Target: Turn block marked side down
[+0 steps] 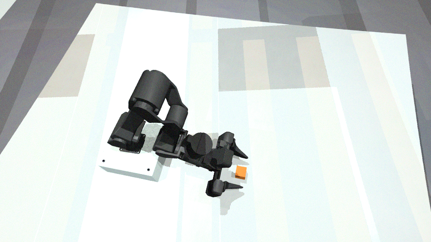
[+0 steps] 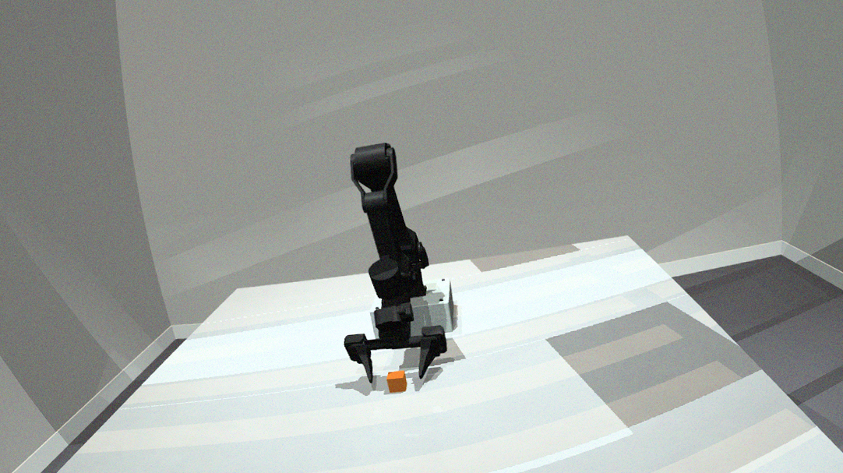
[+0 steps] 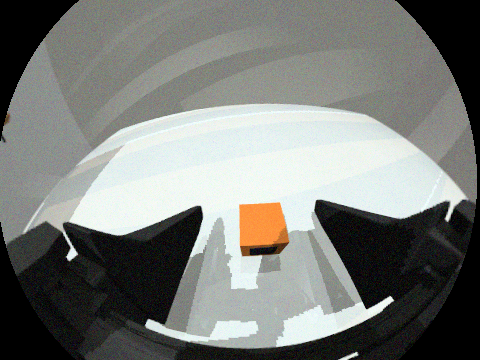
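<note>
Block (image 3: 263,230) between spread, empty claw (image 3: 256,223) fingers — dark mark partly hidden underneath.

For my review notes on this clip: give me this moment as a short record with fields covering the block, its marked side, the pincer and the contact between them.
block: orange block, resting on the white table
marked side: dark mark shows on the side facing the wrist camera, low on that face; not facing down
pincer: pincer open wide, holding nothing
contact: fingers stand apart on either side of the block, not touching it
arm: folded low, standing on its pale base block
</note>
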You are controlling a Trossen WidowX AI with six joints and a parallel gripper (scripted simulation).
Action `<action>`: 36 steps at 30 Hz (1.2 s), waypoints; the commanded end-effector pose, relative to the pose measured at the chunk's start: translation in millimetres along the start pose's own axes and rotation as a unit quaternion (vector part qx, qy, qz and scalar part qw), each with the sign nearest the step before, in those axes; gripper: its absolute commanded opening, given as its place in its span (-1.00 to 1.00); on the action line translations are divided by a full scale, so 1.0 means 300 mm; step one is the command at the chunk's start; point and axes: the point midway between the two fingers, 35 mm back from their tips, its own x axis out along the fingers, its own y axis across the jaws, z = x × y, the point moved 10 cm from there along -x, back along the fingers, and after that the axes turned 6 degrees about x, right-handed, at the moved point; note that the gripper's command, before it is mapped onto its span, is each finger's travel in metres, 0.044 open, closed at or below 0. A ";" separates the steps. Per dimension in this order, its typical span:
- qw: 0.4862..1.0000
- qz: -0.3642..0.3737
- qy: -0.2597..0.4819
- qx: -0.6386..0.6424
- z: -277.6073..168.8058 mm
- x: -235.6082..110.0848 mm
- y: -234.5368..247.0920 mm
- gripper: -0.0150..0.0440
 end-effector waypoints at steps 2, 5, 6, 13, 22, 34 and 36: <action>1.000 0.002 0.000 0.001 -0.001 -0.001 0.001 1.00; 1.000 0.002 0.000 0.001 -0.001 -0.001 0.001 1.00; 1.000 0.002 0.000 0.001 -0.001 -0.001 0.001 1.00; 0.999 -0.003 0.053 0.002 0.052 0.033 0.004 1.00; 0.988 -0.015 0.156 0.000 0.264 -0.019 0.024 1.00; 0.970 -0.023 0.243 0.000 0.327 -0.126 0.034 1.00; 0.970 -0.023 0.243 0.000 0.327 -0.126 0.034 1.00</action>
